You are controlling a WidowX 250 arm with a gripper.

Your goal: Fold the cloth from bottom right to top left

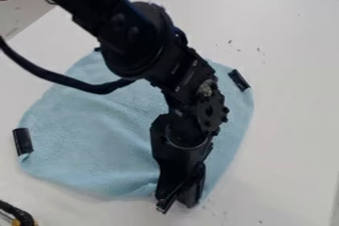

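Cloth (92,136), pale-blue, rounded and fleecy, lies beneath a black, angular plastic claw (176,206), open or closed unclear; edge there needs securing before any lift.

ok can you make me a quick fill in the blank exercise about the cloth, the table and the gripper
The cloth is light ____ in colour. The table it lies on is ____. A small black piece sits at the cloth's ____ edge in the picture. The gripper hangs at the edge of the cloth nearest the ____ of the picture.

Missing words: blue; white; left; bottom.
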